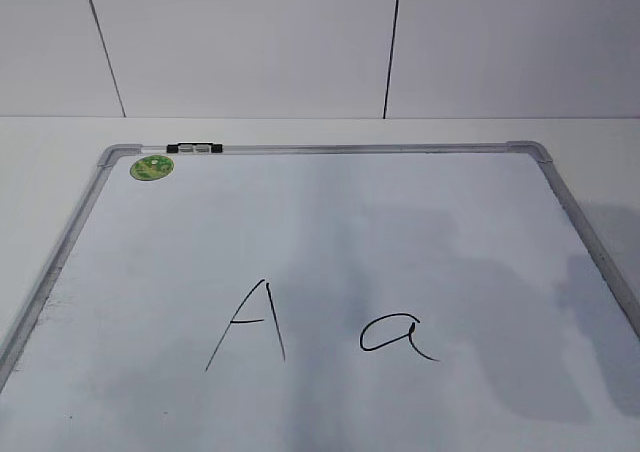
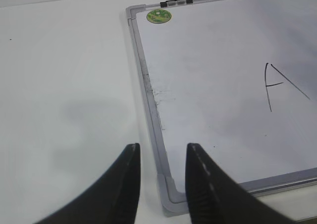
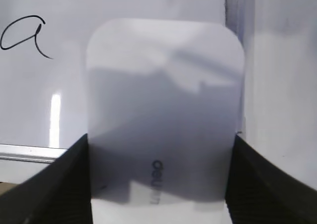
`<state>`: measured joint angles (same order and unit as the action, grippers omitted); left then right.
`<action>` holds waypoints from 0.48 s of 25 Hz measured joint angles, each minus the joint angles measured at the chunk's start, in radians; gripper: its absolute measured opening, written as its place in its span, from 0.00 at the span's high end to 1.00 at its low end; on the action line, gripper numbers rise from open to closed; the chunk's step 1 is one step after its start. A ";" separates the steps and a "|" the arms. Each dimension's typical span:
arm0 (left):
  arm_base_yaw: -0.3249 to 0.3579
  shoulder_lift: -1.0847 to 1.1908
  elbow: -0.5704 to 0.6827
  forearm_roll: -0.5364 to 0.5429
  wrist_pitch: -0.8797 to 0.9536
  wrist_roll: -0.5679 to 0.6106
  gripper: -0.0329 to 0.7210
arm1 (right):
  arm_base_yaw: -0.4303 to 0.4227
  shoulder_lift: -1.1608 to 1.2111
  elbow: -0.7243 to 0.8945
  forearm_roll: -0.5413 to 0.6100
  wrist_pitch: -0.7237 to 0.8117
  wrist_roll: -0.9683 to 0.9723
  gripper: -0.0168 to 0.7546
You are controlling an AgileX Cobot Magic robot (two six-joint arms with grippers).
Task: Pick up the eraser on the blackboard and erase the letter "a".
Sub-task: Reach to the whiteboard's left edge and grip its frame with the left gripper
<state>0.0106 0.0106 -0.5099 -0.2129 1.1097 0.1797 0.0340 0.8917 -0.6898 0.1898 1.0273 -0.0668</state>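
In the right wrist view the white eraser (image 3: pixel 163 100), with small grey lettering on top, fills the space between my right gripper's (image 3: pixel 161 140) black jaws, which press on both its long sides. It covers the near right corner of the blackboard (image 3: pixel 49 85). The lowercase letter "a" (image 3: pixel 25 33) lies up and to the left of the eraser and also shows in the exterior view (image 1: pixel 395 334). Neither the eraser nor either gripper shows in the exterior view. My left gripper (image 2: pixel 162 152) is open and empty above the board's near left corner.
A capital "A" (image 1: pixel 250 322) is drawn left of the "a". A round green sticker (image 1: pixel 151 167) and a black-silver clip (image 1: pixel 194 149) sit at the board's far left corner. The board lies flat on a white table (image 2: pixel 64 85), with a white panelled wall behind.
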 joint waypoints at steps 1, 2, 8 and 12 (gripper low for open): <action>0.000 0.000 0.000 0.000 0.000 0.000 0.64 | 0.000 -0.005 0.000 0.005 0.002 0.000 0.25; 0.000 0.000 0.000 -0.003 0.000 0.000 0.64 | 0.000 -0.011 0.000 0.009 0.004 0.000 0.25; 0.000 0.000 0.000 -0.034 0.000 0.000 0.64 | 0.000 -0.019 0.000 0.019 0.015 0.000 0.25; 0.000 0.000 0.000 -0.040 0.000 0.000 0.64 | 0.000 -0.019 0.000 0.019 0.020 0.000 0.25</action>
<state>0.0106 0.0106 -0.5099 -0.2532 1.1097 0.1797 0.0340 0.8729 -0.6898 0.2092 1.0469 -0.0668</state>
